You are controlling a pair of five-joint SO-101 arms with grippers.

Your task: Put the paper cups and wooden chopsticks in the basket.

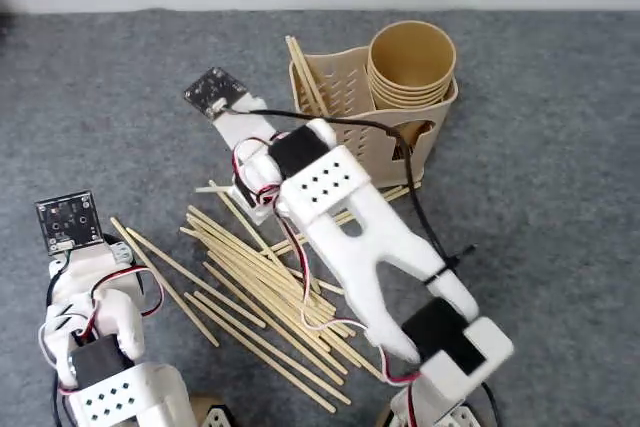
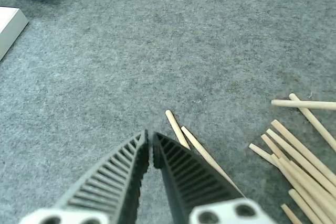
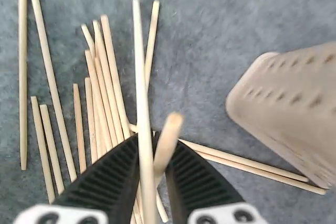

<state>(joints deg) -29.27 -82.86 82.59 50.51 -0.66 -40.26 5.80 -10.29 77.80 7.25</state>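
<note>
The right arm's fingers are nearly closed and pinch two pale wooden chopsticks: one long stick running straight out from the tips, and a second stick angled up between them. They hang over the far end of the loose pile of wooden chopsticks, just left of the one beige perforated plastic basket.

The left arm's fingers are pressed together with nothing between them. They hover above the grey felt tabletop at the near left, with the ends of two loose sticks just beside their tips.

The pile lies fanned across the middle of the tabletop between the two arms. The sticks overlap too much for an exact count, but there are roughly twenty. A few of them reach toward the foot of the basket.

In the basket's left compartment at least two chopsticks stand leaning. In its right compartment the tan paper cups sit nested in one stack, with about five rims showing.
</note>
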